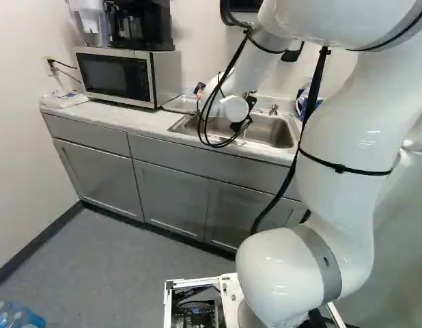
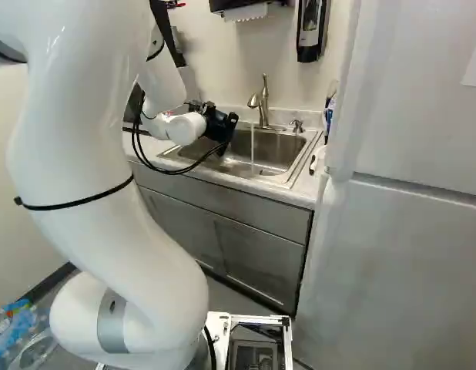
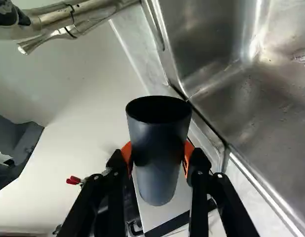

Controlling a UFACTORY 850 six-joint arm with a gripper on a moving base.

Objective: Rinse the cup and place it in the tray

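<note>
In the right base view my gripper is over the left part of the sink. The wrist view shows the gripper shut on the dark grey cup, an orange pad against either side. The cup's open mouth faces the wrist camera; its inside looks black. I cannot make the cup out in the base views. A pale, shallow thing that looks like the tray lies between microwave and sink, partly behind the arm. From the faucet, a thin stream of water falls into the basin.
The microwave stands on the counter, left of the sink, with a coffee maker on top. A soap pump is right of the faucet. The tall white fridge borders the counter's right end. Water bottles are on the floor.
</note>
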